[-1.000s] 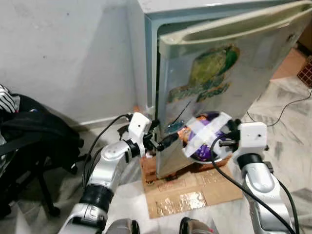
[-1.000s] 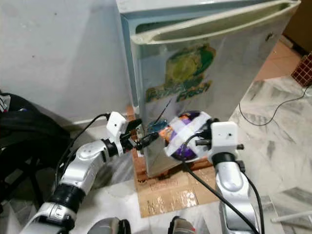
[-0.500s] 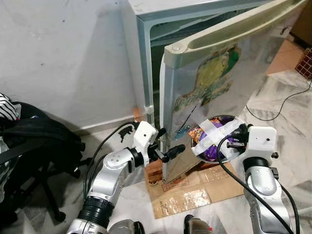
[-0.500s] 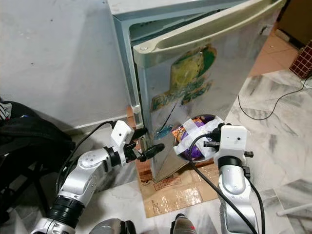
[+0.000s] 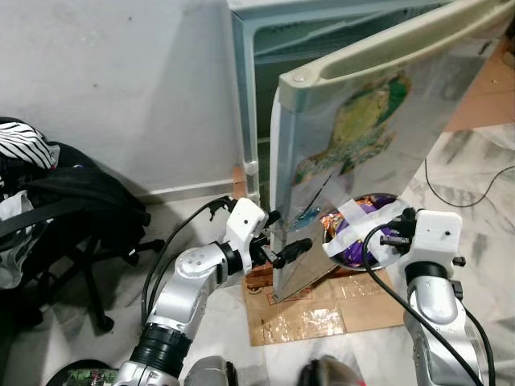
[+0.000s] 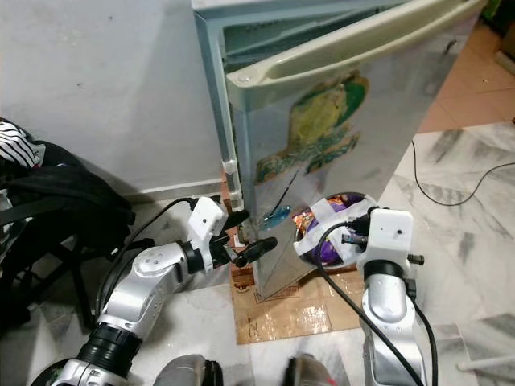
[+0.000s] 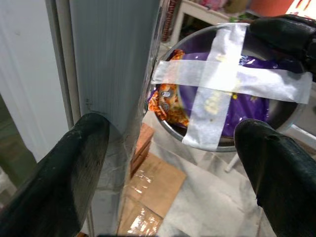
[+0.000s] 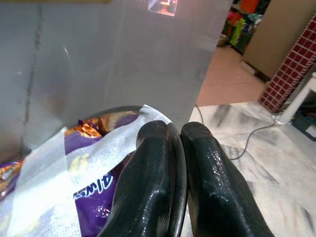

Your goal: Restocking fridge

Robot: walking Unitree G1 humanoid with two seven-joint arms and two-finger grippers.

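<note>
The small fridge [image 5: 256, 88] stands against the wall with its silver door [image 5: 362, 145] swung partly away from the body. My left gripper [image 5: 286, 232] is open low down, one finger on each side of the door's free edge [image 7: 113, 89]. My right gripper [image 8: 173, 148] is shut on the rim of a metal bowl [image 5: 362, 240], held in front of the door's lower part. Purple and orange snack packets lie in the bowl [image 7: 222, 94] under a cross of white tape.
A black office chair [image 5: 72, 209] piled with bags and clothes stands at the left. Taped cardboard [image 5: 322, 314] lies under and before the fridge. A black cable [image 6: 451, 181] runs over the marble floor at the right. A white wall [image 5: 121, 80] lies behind.
The fridge door has swung further away from the body, with my left gripper still at its lower edge. The bowl stays in my right gripper. The camera has shifted.
</note>
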